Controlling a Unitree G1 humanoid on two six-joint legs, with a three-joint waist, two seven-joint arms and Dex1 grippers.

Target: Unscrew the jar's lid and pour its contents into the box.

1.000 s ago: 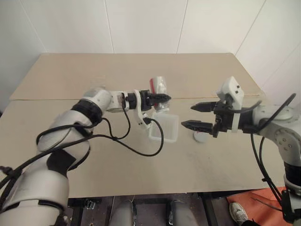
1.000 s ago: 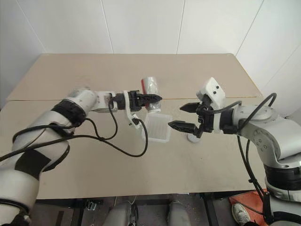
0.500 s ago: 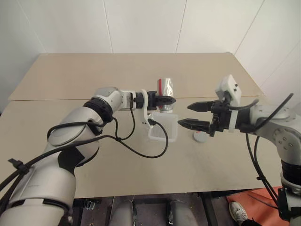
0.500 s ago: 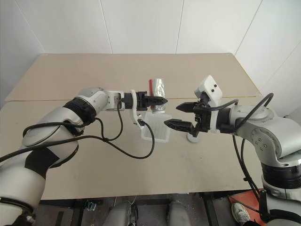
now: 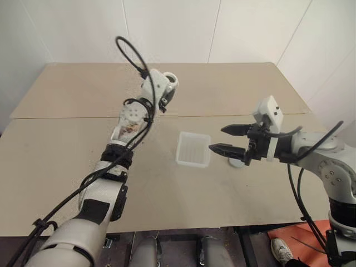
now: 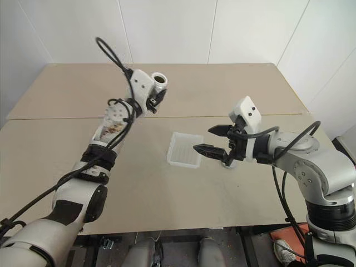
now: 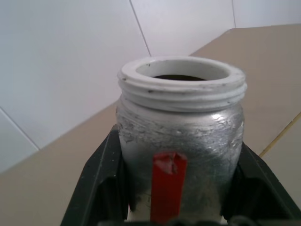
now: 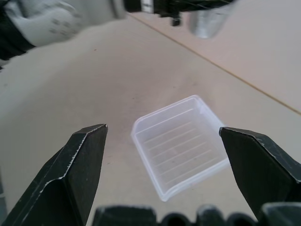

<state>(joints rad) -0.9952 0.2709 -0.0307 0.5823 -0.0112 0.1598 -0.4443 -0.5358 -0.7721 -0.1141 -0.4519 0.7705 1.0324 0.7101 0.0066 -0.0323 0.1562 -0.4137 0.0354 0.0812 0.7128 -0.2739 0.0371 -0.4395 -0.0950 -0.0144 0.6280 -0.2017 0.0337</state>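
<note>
Your left tool [image 6: 154, 89] is clamped on the open jar [image 7: 181, 136], raised well behind the box [image 5: 193, 149]; tip it there and the contents miss the box. Your right tool [image 5: 223, 139] gapes empty just right of the box, with the lid [image 5: 237, 162] beneath it on the table [image 5: 233, 89].

Lid [image 5: 237, 162] mostly hidden behind right gripper [image 5: 221, 139]; jar [image 7: 181, 141] base cut off, interior too dark

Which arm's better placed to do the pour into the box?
Left. Its gripper grips the jar, lid already off. Right gripper is open and empty beside the box.
</note>
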